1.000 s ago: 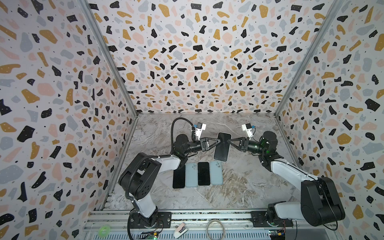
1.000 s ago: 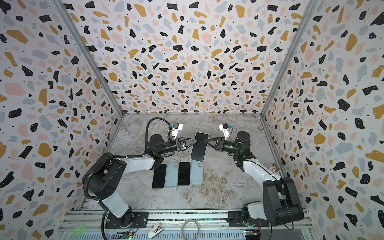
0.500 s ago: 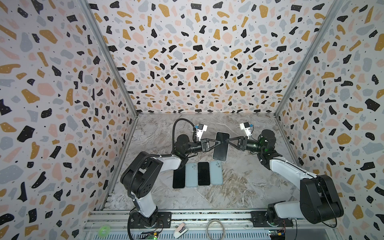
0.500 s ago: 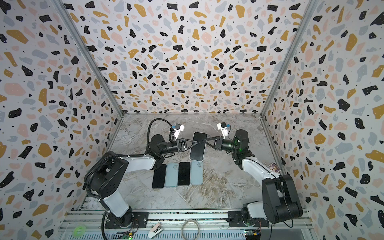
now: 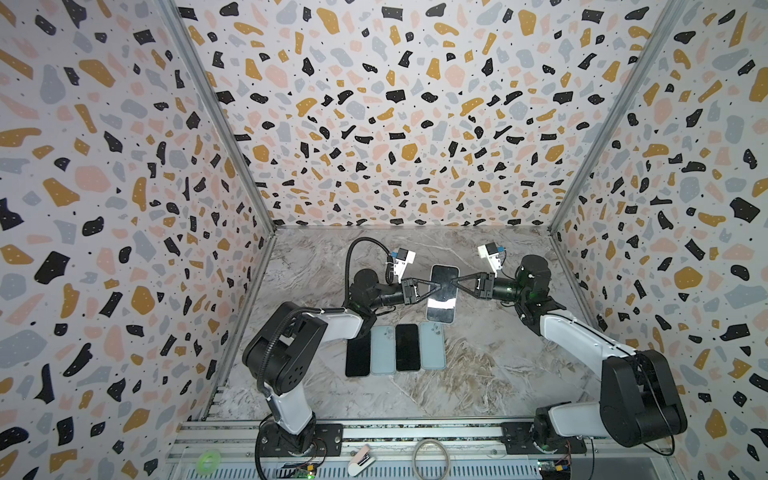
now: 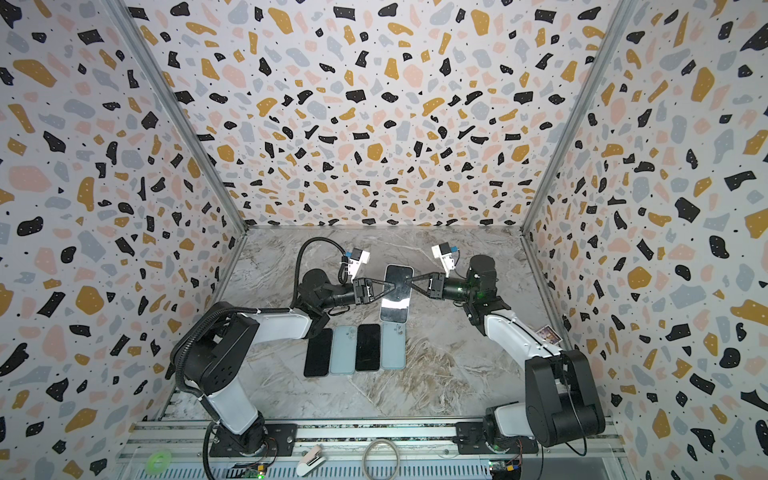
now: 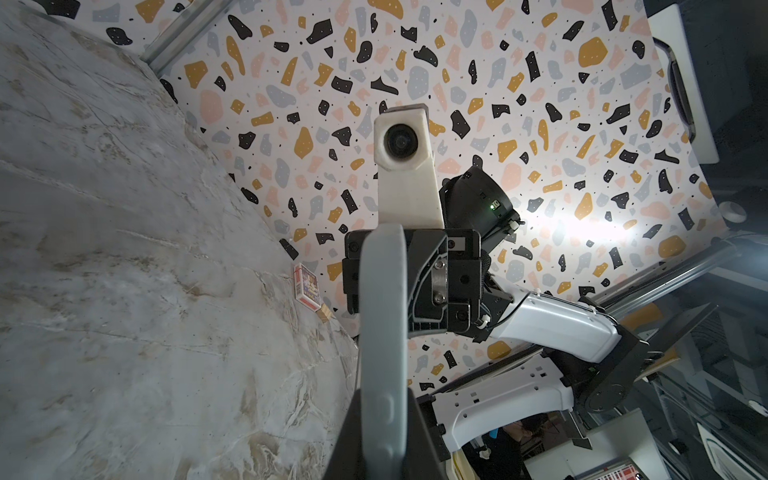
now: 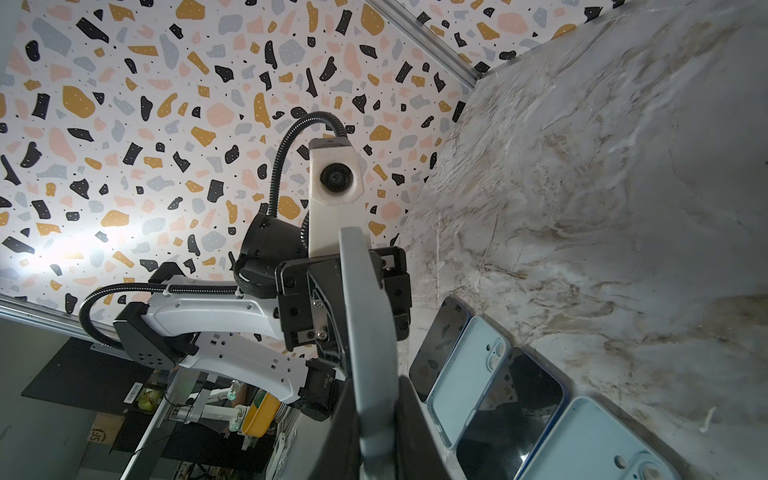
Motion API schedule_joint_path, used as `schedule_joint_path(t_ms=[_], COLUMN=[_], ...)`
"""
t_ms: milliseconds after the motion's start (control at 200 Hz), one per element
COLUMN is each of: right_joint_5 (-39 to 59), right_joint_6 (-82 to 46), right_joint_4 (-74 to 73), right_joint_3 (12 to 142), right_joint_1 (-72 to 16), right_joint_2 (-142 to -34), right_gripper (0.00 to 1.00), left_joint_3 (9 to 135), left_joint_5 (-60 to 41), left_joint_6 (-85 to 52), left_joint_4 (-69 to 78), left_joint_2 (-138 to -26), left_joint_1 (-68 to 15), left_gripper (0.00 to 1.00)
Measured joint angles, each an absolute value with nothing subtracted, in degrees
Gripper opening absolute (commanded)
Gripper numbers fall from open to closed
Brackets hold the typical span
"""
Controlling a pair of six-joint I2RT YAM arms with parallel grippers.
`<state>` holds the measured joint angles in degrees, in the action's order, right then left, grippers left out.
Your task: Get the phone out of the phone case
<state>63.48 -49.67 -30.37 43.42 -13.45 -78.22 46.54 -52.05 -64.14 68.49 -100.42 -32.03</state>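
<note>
Left tool (image 5: 437, 286) now clamped on glossy rectangular phone (image 5: 442, 306).

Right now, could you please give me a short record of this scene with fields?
Held item: cased phone, screen up, raised off the table
Left claw: shut on one long edge
Right claw: shut on the opposite long edge
Row on table: dark phone, blue case, dark phone, blue case, side by side
Task state: phone not yet out of its case
</note>
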Motion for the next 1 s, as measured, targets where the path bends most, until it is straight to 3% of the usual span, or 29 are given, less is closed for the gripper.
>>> schedule_joint_path(t_ms=[145, 260, 451, 676, 996], right_joint_5=[63.0, 60.4, 54.1, 48.6, 32.8], right_joint_6=[-48.8, -47.5, -47.0, -53.3, -50.4], right_joint_4=[-29.2, -26.9, -25.5, -35.5, -48.9], right_joint_3=[43.5, 42.9, 38.3, 27.7, 21.4], right_joint_1=[-13.6, -13.7, -13.7, -15.4, -34.5], right_joint_2=[-78.1, -75.4, -62.7, -51.2, -43.3], right_gripper=[0.68, 0.84, 0.86, 0.85, 0.8], left_joint_3=[46.5, 46.5, 46.5, 45.7, 39.8], left_joint_5=[-52.0, -50.4, -43.4, -29.3, -7.5], left_joint_6=[-64.1, -64.2, -66.2, -69.2, -68.6], left_joint_4=[68.4, 67.9, 69.2, 75.2, 78.4], left_joint_2=[-100.4, -99.5, -93.6, -85.4, -79.7], left_joint_1=[-32.3, -32.3, -32.4, -34.3, -47.5], left_gripper=[0.0, 0.0, 0.0, 0.0, 0.0])
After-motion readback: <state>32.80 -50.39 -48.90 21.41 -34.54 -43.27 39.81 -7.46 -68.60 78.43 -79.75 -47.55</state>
